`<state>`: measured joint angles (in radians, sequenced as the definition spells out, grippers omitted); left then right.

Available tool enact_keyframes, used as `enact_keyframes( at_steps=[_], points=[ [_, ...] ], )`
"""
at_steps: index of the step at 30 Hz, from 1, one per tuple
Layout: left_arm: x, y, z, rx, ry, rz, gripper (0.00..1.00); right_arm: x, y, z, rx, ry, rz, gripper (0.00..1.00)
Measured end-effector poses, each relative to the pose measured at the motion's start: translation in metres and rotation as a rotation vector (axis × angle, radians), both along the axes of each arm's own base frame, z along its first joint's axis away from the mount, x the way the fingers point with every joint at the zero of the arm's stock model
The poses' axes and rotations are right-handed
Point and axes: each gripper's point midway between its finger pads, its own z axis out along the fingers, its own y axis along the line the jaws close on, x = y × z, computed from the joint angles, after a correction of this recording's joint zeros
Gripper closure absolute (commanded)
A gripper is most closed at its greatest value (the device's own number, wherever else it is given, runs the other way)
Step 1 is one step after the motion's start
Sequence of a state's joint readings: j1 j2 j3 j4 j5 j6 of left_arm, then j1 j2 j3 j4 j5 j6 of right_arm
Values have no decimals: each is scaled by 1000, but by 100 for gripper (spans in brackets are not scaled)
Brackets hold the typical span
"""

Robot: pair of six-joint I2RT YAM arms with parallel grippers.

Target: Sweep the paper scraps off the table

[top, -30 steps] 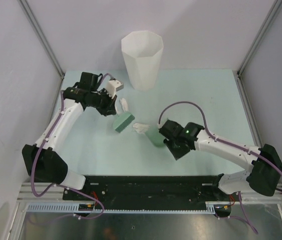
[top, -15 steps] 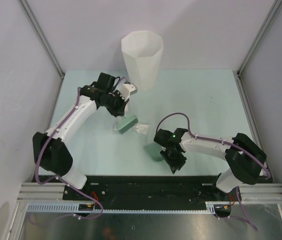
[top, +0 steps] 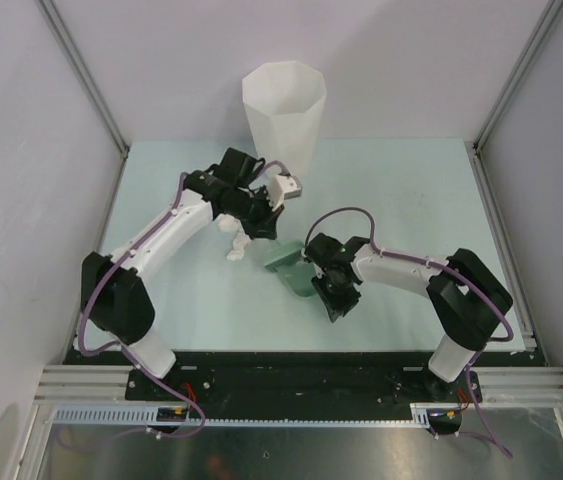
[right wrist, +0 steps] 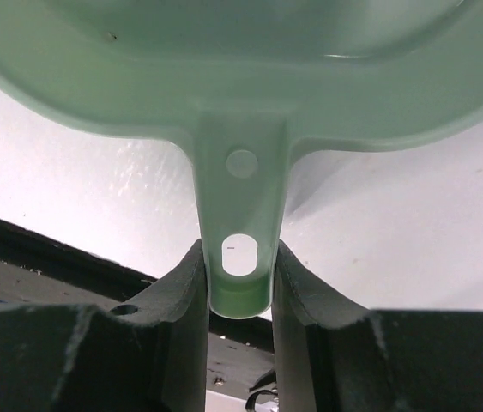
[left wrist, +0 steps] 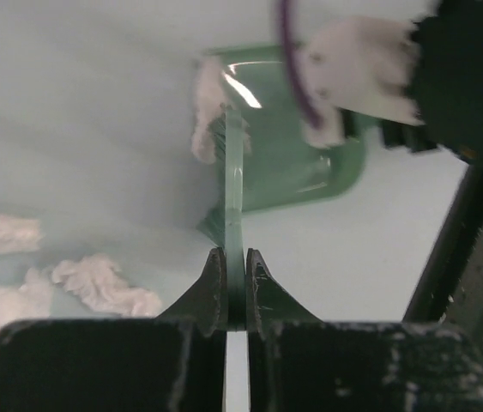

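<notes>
My left gripper [top: 265,226] is shut on a thin green brush [left wrist: 233,197], held edge-on against the lip of the green dustpan [left wrist: 303,153]. One white paper wad [left wrist: 208,110] lies at that lip beside the brush. More paper scraps [left wrist: 104,283] lie on the table behind the brush; from above they show as wads [top: 232,243] left of the dustpan [top: 294,272]. My right gripper [top: 325,288] is shut on the dustpan's handle [right wrist: 239,257], and the pan [right wrist: 241,77] rests on the mint-green table [top: 411,200].
A tall white faceted bin [top: 283,115] stands at the back middle of the table. Grey walls enclose the table on three sides. The black base rail [top: 291,365] runs along the near edge.
My left arm has swung right with the brush toward the dustpan. My right arm has pulled the dustpan left. Some wads have been left behind to the left of the brush.
</notes>
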<state>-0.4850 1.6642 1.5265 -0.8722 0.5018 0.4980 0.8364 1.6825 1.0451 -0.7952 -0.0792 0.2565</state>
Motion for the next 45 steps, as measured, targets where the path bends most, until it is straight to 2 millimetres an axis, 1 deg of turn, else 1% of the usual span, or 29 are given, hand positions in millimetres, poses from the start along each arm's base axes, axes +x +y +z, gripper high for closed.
enact_keyframes(
  at_steps=[3, 5, 6, 15, 18, 21, 22, 25, 29, 31, 34, 36, 38, 39, 41, 43, 45],
  points=[
    [-22, -9, 0, -25, -4, -89, 100, 10, -1, 0, 3, -26, -5, 100],
    [-36, -9, 5, -47, -4, -126, 100, 15, -2, -1, -2, -42, -5, 100],
    [-39, -7, 9, -50, -18, -132, 100, 16, -2, -1, -2, -46, -4, 100],
    [-46, 12, 51, -61, -161, -85, 100, 23, -5, -2, -25, -84, -9, 100],
    [-44, 23, 64, -56, -207, -37, 100, 23, -6, -1, -33, -95, -5, 100],
    [-33, 43, 72, -39, -239, 47, 100, 22, -8, 7, -30, -109, -8, 100],
    [-27, 53, 73, -29, -247, 86, 100, 22, -9, 11, -26, -115, -8, 100],
    [-9, 86, 73, 1, -256, 205, 100, 21, -13, 30, -8, -142, -18, 100],
    [5, 120, 69, 17, -249, 312, 100, 26, -19, 60, 4, -183, -43, 100],
    [5, 133, 63, 23, -232, 350, 100, 39, -25, 76, 11, -213, -72, 100],
    [3, 142, 53, 30, -207, 374, 100, 64, -36, 103, 18, -266, -124, 100],
    [0, 145, 48, 34, -193, 378, 100, 89, -43, 130, 26, -323, -162, 100],
    [-2, 146, 44, 36, -182, 381, 100, 122, -49, 162, 43, -408, -200, 100],
    [-3, 147, 43, 36, -179, 382, 100, 136, -50, 175, 52, -443, -212, 100],
    [-4, 148, 42, 33, -176, 384, 100, 169, -54, 204, 60, -518, -239, 100],
    [-7, 150, 40, 30, -172, 388, 100, 208, -53, 236, 76, -604, -262, 100],
    [-10, 151, 38, 30, -172, 387, 100, 248, -52, 259, 76, -687, -275, 100]
  ],
)
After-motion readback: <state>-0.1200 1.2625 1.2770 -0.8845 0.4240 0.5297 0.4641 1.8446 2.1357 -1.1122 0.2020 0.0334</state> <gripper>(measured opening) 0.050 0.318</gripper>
